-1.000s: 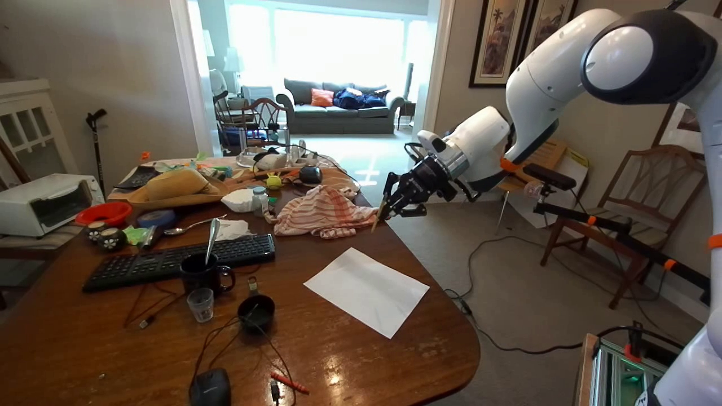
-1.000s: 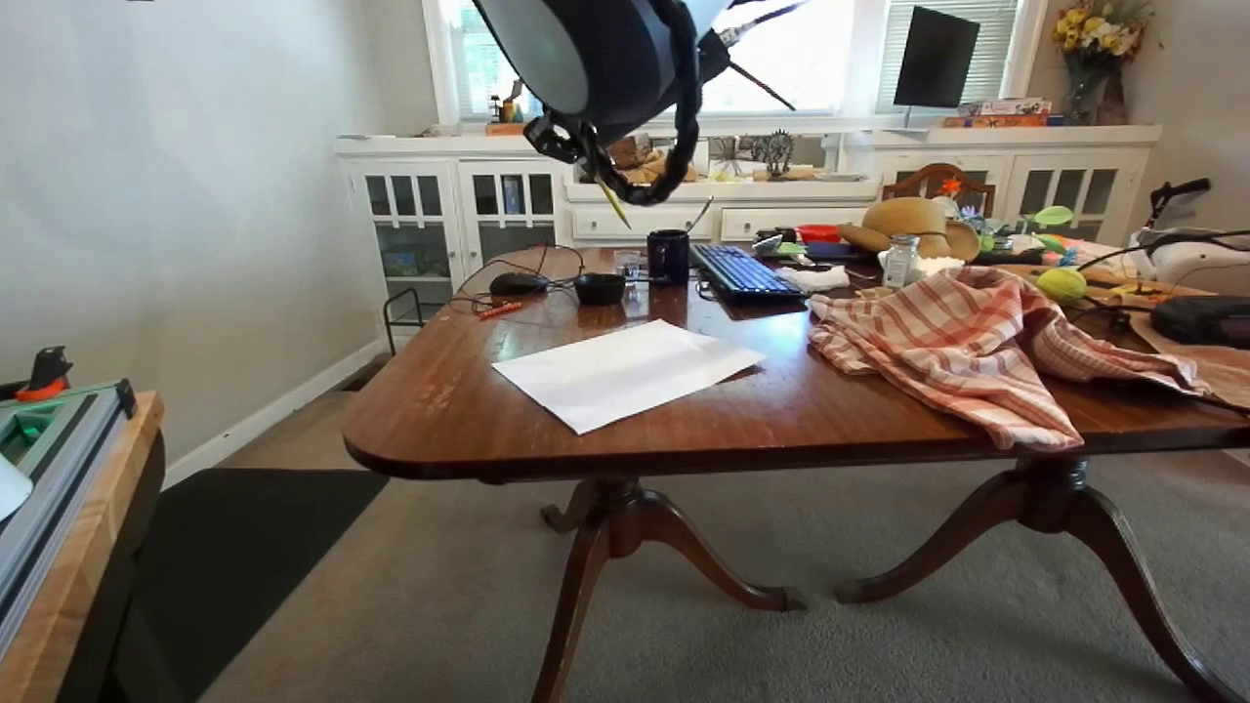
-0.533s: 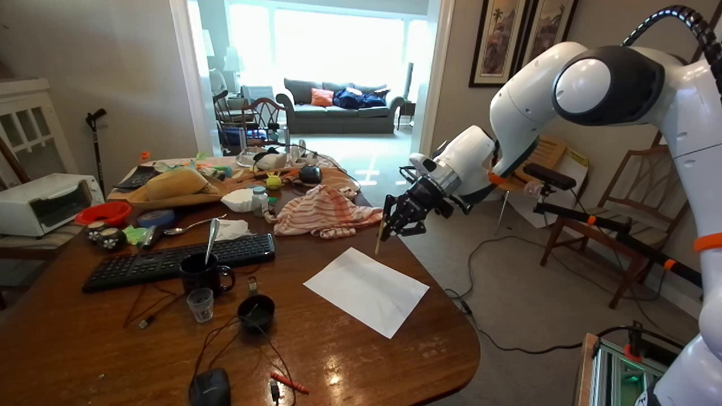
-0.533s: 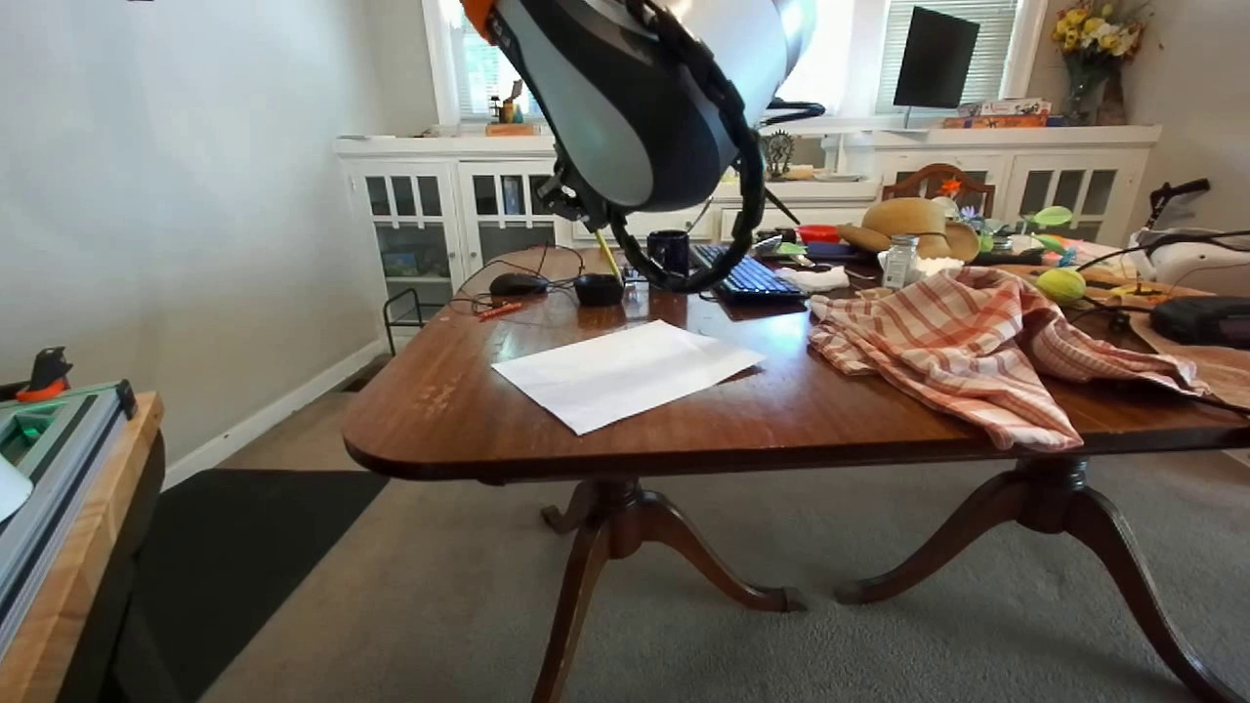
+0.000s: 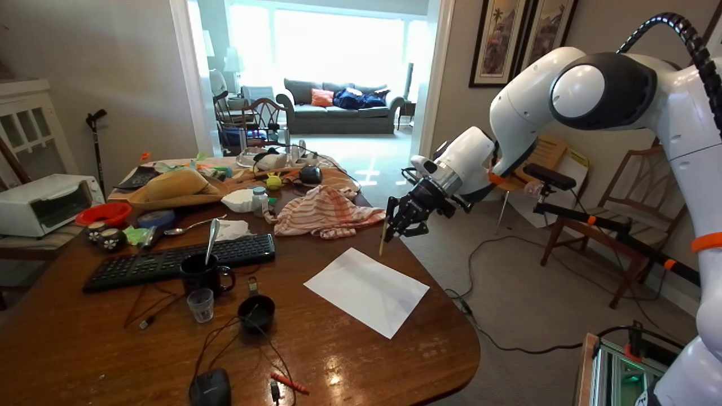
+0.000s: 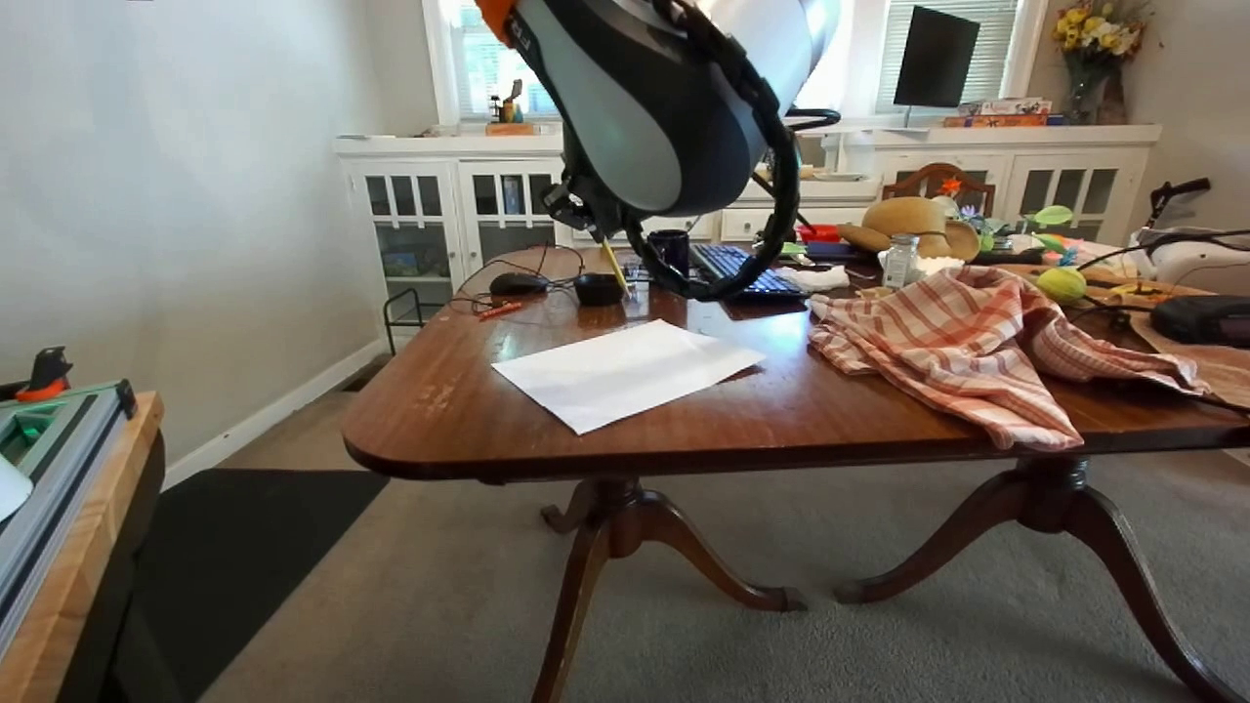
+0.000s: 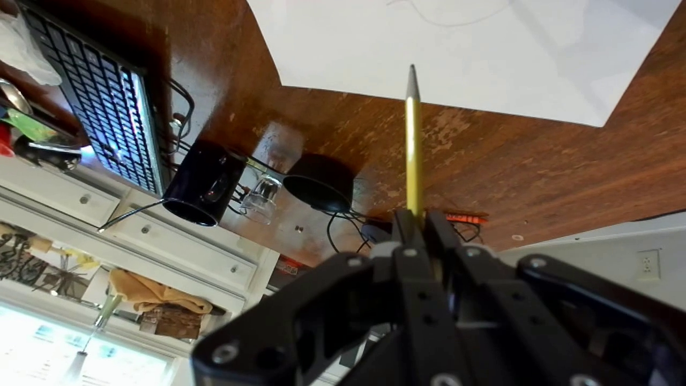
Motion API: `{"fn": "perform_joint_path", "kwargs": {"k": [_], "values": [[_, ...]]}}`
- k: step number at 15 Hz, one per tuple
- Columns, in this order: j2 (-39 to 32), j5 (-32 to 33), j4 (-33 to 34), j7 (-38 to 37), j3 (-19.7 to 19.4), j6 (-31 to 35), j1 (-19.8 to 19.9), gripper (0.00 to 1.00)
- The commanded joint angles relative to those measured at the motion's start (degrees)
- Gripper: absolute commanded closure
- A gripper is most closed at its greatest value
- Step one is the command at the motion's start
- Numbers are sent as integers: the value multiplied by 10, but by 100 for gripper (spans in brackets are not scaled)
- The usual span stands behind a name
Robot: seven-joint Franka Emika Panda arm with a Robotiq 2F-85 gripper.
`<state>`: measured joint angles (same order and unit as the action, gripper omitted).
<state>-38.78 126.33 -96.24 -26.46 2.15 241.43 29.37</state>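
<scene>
My gripper (image 7: 420,219) is shut on a yellow pencil (image 7: 412,155), whose grey tip points away from the fingers. In the wrist view the tip lies over a white sheet of paper (image 7: 461,59), which bears a faint curved line. An exterior view shows the pencil (image 5: 383,241) slanting down near the sheet's edge (image 5: 366,293), with the gripper (image 5: 389,224) above the table's side edge. In an exterior view the arm covers most of the gripper, and the pencil (image 6: 615,268) shows above the tabletop. Its tip looks raised, but the exact gap is unclear.
A striped cloth (image 5: 327,211) lies beside the gripper. Further over are a keyboard (image 5: 169,262), a black mug (image 5: 197,276) with a spoon, a clear cup (image 5: 201,304), a black bowl (image 5: 256,313), a corded mouse (image 5: 210,388) and a red crayon (image 5: 289,383).
The gripper and pencil have come down and closer to the paper over the last second, mostly in its first half. Since then they have shifted only slightly. The paper has not moved.
</scene>
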Motion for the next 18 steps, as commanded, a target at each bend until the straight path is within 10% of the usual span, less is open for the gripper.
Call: {"fn": "perform_joint_path", "kwargs": {"k": [1, 3, 4, 18], "values": [[-13, -60, -8, 26, -78, 18, -57, 98], [-28, -50, -3, 5, -57, 6, -34, 98], [-35, -85, -10, 25, -110, 22, -74, 98], [-98, -29, -13, -16, 13, 17, 18, 98]]}}
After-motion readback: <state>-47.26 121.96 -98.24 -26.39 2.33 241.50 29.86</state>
